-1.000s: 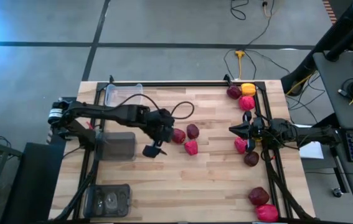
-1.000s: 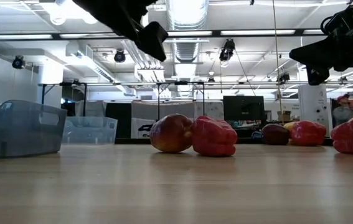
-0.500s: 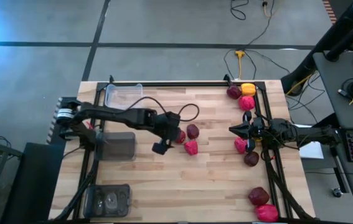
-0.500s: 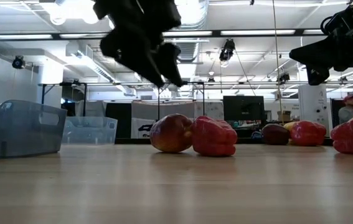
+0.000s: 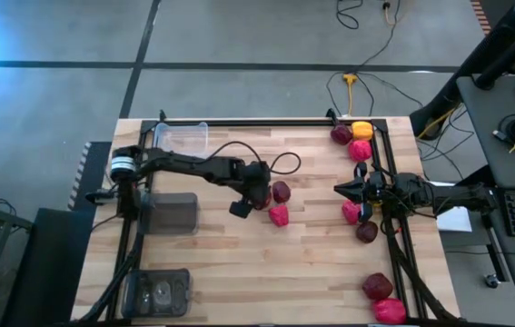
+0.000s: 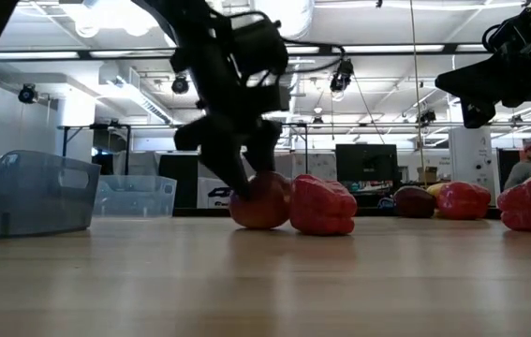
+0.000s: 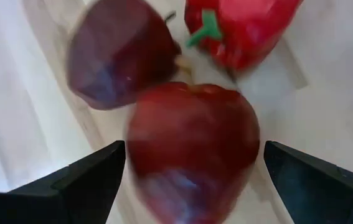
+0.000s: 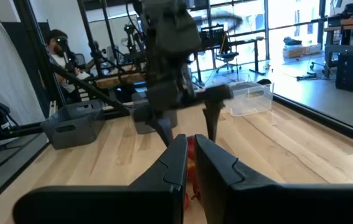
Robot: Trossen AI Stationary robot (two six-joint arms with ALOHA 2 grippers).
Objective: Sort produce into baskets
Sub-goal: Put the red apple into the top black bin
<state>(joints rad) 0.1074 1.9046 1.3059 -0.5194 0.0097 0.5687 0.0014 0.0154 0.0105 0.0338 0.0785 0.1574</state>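
Three pieces of produce lie together mid-table: a dark red one (image 7: 192, 149), a maroon one (image 5: 282, 191) and a bright red one (image 5: 279, 215). My left gripper (image 5: 252, 201) is open and points steeply down. Its fingers (image 7: 83, 180) stand on either side of the dark red piece (image 6: 260, 201), with a gap showing on both sides. My right gripper (image 5: 339, 190) hovers shut at the table's right side. The clear basket (image 5: 180, 138) is at the far left. One dark grey basket (image 5: 171, 212) is at mid left, and another (image 5: 157, 292) at the near left.
More produce lies along the right edge: maroon (image 5: 341, 134), yellow (image 5: 362, 130) and red (image 5: 360, 150) pieces at the far corner, two (image 5: 367, 232) under the right arm, two (image 5: 377, 285) at the near corner. A black frame rail (image 5: 239, 122) runs along the far edge. People show in the room beyond.
My left gripper has come down from high above the table and moved toward the table's right, onto the group of three pieces. It has tipped to point more steeply down and its fingers have stayed apart. The produce has not moved.
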